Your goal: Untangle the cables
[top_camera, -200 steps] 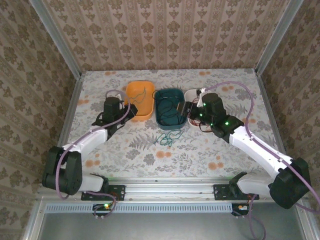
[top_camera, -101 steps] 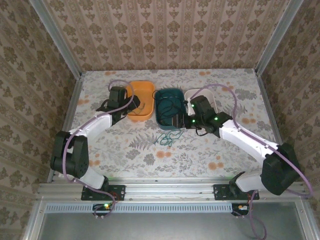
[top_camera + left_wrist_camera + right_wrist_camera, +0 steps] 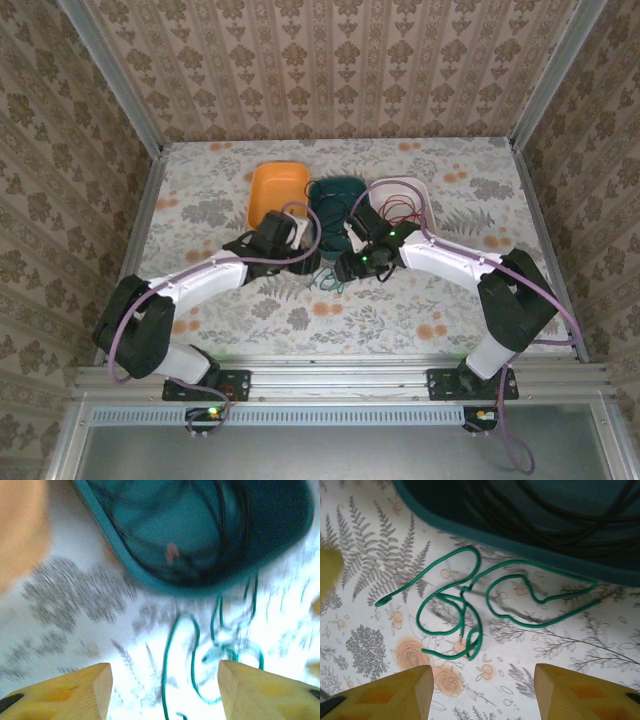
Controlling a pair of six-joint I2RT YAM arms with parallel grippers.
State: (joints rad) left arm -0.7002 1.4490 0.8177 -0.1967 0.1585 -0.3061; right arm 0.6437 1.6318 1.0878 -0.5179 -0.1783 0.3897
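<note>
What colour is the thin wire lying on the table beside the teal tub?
The wire is green, clearest in the right wrist view.

We see 3 tubs in a row, L to R: orange plastic tub [image 3: 275,190], teal plastic tub [image 3: 314,196], white plastic tub [image 3: 428,196]. Thin dark cables [image 3: 555,515] lie in the teal tub. Thin green cable [image 3: 465,600] lies on the flowered tabletop [image 3: 450,300], just in front of that tub.

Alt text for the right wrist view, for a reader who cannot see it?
A green cable lies in loose, tangled loops on the floral table, just outside the rim of a teal bin holding dark cables. The right gripper hangs above it, its yellow fingers open and empty at the bottom edge.
</note>
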